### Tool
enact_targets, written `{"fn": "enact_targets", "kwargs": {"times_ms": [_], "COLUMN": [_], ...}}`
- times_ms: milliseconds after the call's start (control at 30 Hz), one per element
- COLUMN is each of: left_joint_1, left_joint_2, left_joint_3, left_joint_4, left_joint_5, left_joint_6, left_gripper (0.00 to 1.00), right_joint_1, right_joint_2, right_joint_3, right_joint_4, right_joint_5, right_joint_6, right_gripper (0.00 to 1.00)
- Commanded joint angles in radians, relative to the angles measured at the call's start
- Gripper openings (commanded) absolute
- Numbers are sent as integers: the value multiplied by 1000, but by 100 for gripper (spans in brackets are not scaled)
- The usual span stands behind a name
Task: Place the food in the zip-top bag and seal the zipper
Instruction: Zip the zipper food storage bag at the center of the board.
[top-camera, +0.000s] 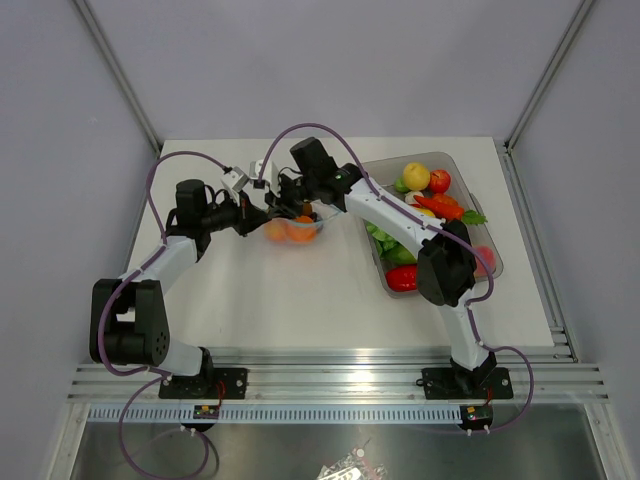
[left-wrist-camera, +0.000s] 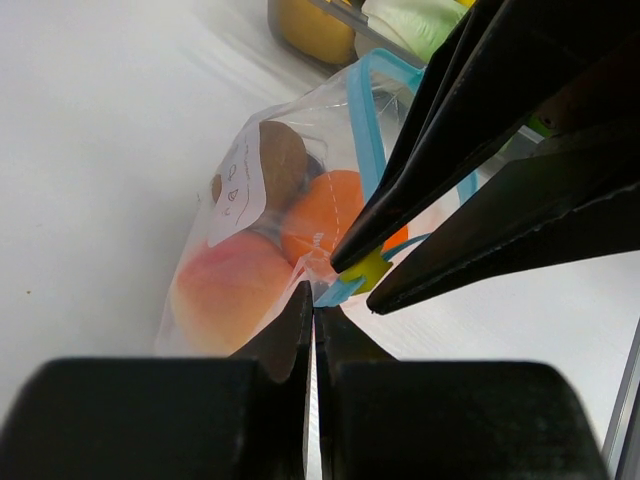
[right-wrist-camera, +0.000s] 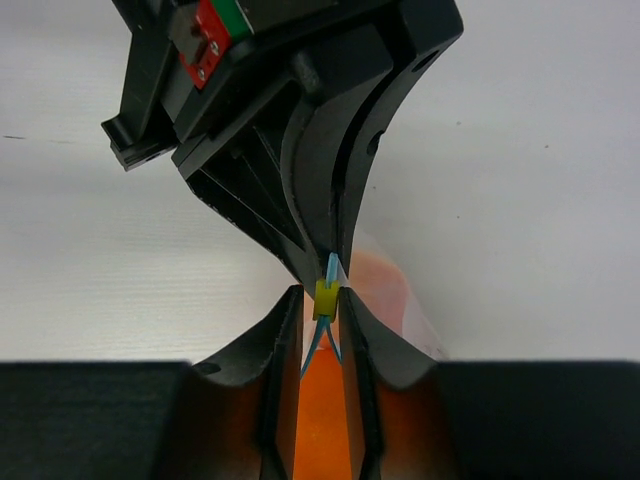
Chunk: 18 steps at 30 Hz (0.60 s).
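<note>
The clear zip-top bag (top-camera: 290, 232) lies at mid-table and holds a peach (left-wrist-camera: 230, 295), an orange (left-wrist-camera: 335, 215) and a brown fruit (left-wrist-camera: 275, 160). Its light blue zipper (left-wrist-camera: 370, 120) runs along the mouth, with a small yellow slider (right-wrist-camera: 327, 297) on it. My left gripper (top-camera: 272, 210) is shut on the bag's corner by the strip, as the left wrist view (left-wrist-camera: 313, 300) shows. My right gripper (top-camera: 300, 207) is closing on the yellow slider, seen in the right wrist view (right-wrist-camera: 320, 300). Below the slider the two blue strips (right-wrist-camera: 320, 345) spread apart over the orange (right-wrist-camera: 325, 430).
A rigid clear tray (top-camera: 495, 240) stands to the right of the bag, holding green lettuce (top-camera: 385, 240), a red pepper (top-camera: 402, 278), a yellow fruit (top-camera: 417, 177), a red fruit (top-camera: 440, 181) and other toy food. Its corner shows in the left wrist view (left-wrist-camera: 400, 50).
</note>
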Motion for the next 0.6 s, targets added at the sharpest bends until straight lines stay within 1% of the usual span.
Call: {"fn": "enact_targets", "kwargs": {"times_ms": [0, 100, 167, 233, 267, 300, 467, 500, 567], "left_joint_1": [7, 7, 7, 7, 7, 7, 7, 7, 10], "left_joint_2": [-11, -10, -10, -13, -13, -14, -18, -17, -17], "left_joint_3": [24, 26, 26, 26, 24, 24, 36, 42, 52], "left_joint_4": [31, 29, 29, 29, 29, 29, 6, -3, -28], "left_joint_5": [31, 31, 32, 34, 32, 32, 55, 58, 80], "left_joint_6": [14, 14, 11, 12, 13, 14, 48, 64, 81], "left_gripper": [0, 0, 0, 0, 0, 0, 0, 9, 18], "right_joint_1": [8, 8, 8, 8, 8, 8, 8, 8, 8], "right_joint_2": [-35, -40, -40, -35, -34, -34, -38, -40, -46], "right_joint_3": [1, 3, 3, 6, 7, 9, 0, 0, 0], "right_joint_4": [54, 68, 71, 68, 65, 65, 63, 65, 60], "right_joint_5": [-19, -21, -27, -27, -27, -26, -10, -10, -15], "right_joint_6": [14, 22, 30, 31, 30, 27, 20, 19, 16], "right_gripper": [27, 23, 15, 11, 3, 0, 0, 0, 0]}}
